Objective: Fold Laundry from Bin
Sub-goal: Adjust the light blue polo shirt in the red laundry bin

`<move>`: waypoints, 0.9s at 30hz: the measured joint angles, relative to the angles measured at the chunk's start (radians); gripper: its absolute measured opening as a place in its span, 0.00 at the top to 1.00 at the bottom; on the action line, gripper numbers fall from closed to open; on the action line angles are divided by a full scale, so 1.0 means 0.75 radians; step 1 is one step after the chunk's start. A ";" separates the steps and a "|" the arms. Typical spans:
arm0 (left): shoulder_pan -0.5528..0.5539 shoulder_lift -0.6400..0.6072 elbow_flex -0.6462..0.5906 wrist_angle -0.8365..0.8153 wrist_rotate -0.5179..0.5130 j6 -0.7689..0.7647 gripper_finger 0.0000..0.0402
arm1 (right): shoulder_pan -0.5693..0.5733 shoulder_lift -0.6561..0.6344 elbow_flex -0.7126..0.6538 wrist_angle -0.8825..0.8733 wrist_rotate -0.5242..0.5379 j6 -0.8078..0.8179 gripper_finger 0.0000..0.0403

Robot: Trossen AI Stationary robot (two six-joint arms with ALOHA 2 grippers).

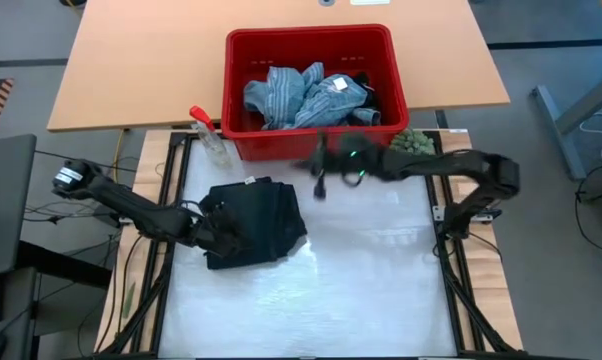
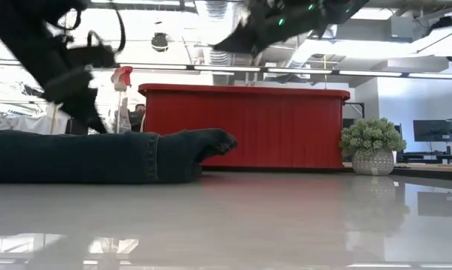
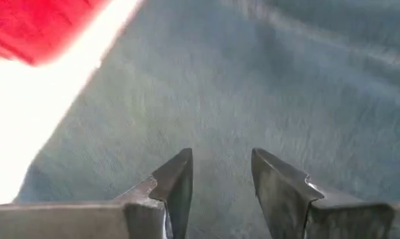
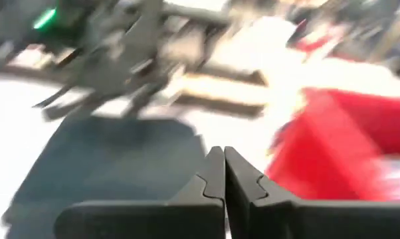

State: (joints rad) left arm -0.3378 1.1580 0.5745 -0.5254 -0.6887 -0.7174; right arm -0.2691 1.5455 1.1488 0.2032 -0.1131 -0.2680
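A rectangular red plastic bin (image 1: 386,60) with a thick rim stands at the far edge of the white work surface (image 1: 361,270), partly on the tan wooden tabletop (image 1: 141,60) behind it. Inside lies a rumpled heap of laundry: a light blue-and-white striped shirt (image 1: 286,95) fills most of the tub, with a small black piece (image 1: 363,82) tucked against the right wall. In the low view the bin's ribbed red front wall (image 2: 263,127) hides all of its contents.

A dark navy folded garment (image 1: 256,222) lies flat on the white surface in front of the bin, left of centre; from table height it shows as a long dark denim-like mass (image 2: 98,156) with a stitched seam.

The left gripper (image 1: 219,228) moves just above the left part of this dark garment. Its fingers (image 3: 177,182) stand partly apart with cloth beneath them.

The right gripper (image 1: 321,180) hovers above the surface just in front of the bin, its fingers (image 4: 213,176) pressed together and holding nothing.

A small clear spray bottle with a red trigger (image 1: 209,132) stands beside the bin's left front corner. A small green fuzzy plant-like ball (image 1: 413,141) sits by its right front corner.
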 joint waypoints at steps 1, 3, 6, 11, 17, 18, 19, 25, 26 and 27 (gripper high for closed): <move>0.001 -0.009 0.016 0.010 -0.047 0.050 0.64 | -0.035 -0.037 0.003 0.033 0.033 0.003 0.95; 0.002 -0.017 0.030 0.133 -0.162 0.180 0.64 | -0.119 -0.072 0.035 0.025 0.083 0.016 0.95; 0.020 -0.013 0.017 0.453 -0.296 0.481 0.64 | -0.267 -0.063 0.120 -0.094 0.085 0.059 0.95; 0.129 0.029 -0.008 0.886 -0.150 0.926 0.64 | -0.462 0.160 0.513 -0.516 0.025 0.126 0.95; 0.257 0.060 -0.011 1.133 0.313 1.064 0.64 | -0.523 0.613 1.125 -0.937 -0.139 0.138 0.95; 0.266 0.078 -0.012 1.163 0.359 1.084 0.64 | -0.516 0.686 1.222 -0.998 -0.167 0.138 0.94; 0.279 0.100 -0.011 1.204 0.393 1.110 0.64 | -0.507 0.751 1.309 -1.021 -0.179 0.140 0.93; 0.300 0.205 -0.012 1.260 0.413 1.198 0.64 | -0.429 0.996 1.576 -1.057 -0.172 0.156 0.78; 0.306 0.206 -0.012 1.256 0.414 1.208 0.64 | -0.419 0.992 1.553 -1.052 -0.167 0.118 0.74; 0.310 0.206 -0.011 1.247 0.413 1.213 0.64 | -0.406 0.992 1.550 -1.074 -0.157 0.066 0.70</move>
State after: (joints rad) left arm -0.1054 1.3128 0.5659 0.4097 -0.3788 0.1925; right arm -0.5737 2.2898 2.3116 -0.6024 -0.2311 -0.2187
